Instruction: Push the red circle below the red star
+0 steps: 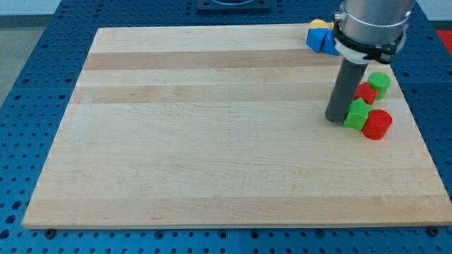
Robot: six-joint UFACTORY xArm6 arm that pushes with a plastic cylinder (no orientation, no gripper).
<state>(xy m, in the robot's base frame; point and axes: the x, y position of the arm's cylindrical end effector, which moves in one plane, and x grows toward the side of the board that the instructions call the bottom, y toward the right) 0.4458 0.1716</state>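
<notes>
My tip (336,118) rests bare on the board, touching the green star (357,113) on its right; beyond lies the red circle (378,124), while my rod half-hides the red star (366,93).

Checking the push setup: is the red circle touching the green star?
Touching: the camera view shows the red circle pressed against the green star, no gap between.
</notes>
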